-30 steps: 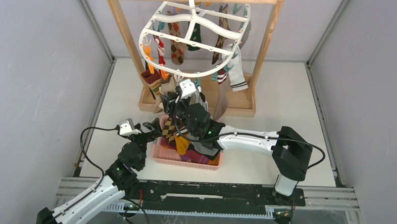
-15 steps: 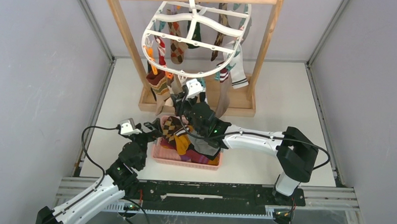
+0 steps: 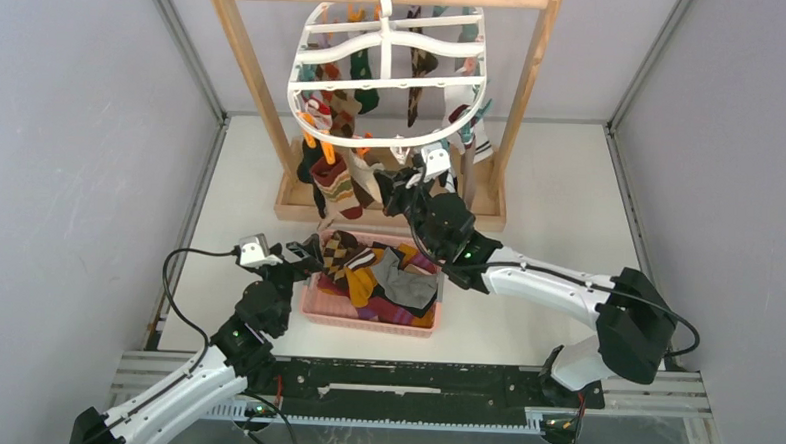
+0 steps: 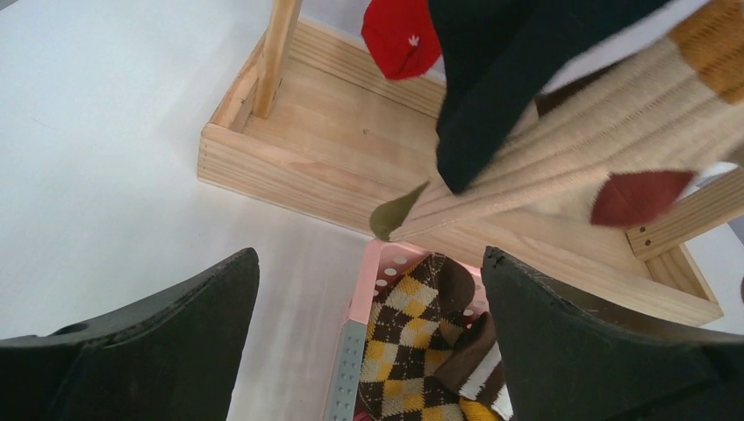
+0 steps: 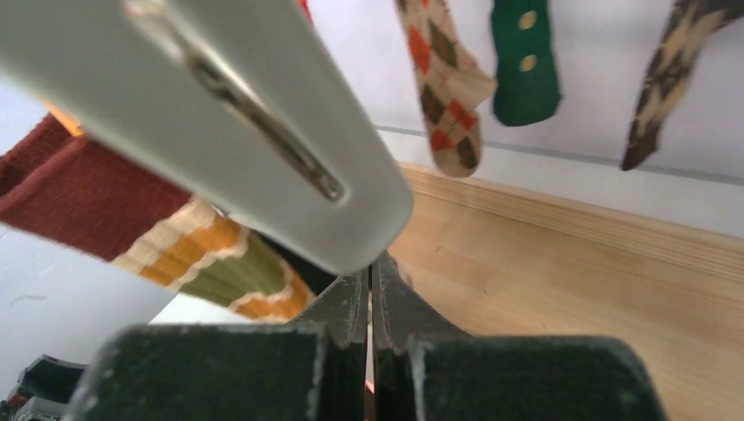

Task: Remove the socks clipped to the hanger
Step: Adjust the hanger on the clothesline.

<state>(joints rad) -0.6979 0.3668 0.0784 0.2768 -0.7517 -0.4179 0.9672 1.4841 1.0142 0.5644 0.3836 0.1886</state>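
Turning the hanger looks like the step. The right jaws are pressed together by the front edge of the hanger [image 3: 386, 42], with no sock seen in them. The left jaws are spread wide by the basket [image 3: 365, 321]. Many socks [image 3: 336, 184] hang clipped. Next: open, then pinch one. No words to read.

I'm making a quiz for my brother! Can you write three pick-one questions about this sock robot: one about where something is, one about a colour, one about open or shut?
1. Where is the pile of loose socks? A) in the pink basket B) on a chair C) in a drawer
2. What colour is the hanger? A) black B) white C) blue
3. How is the left gripper? A) shut on a sock B) shut, empty C) open
Answers: 1 A, they fill the basket; 2 B, its ring and spokes are white; 3 C, its fingers stand wide apart.
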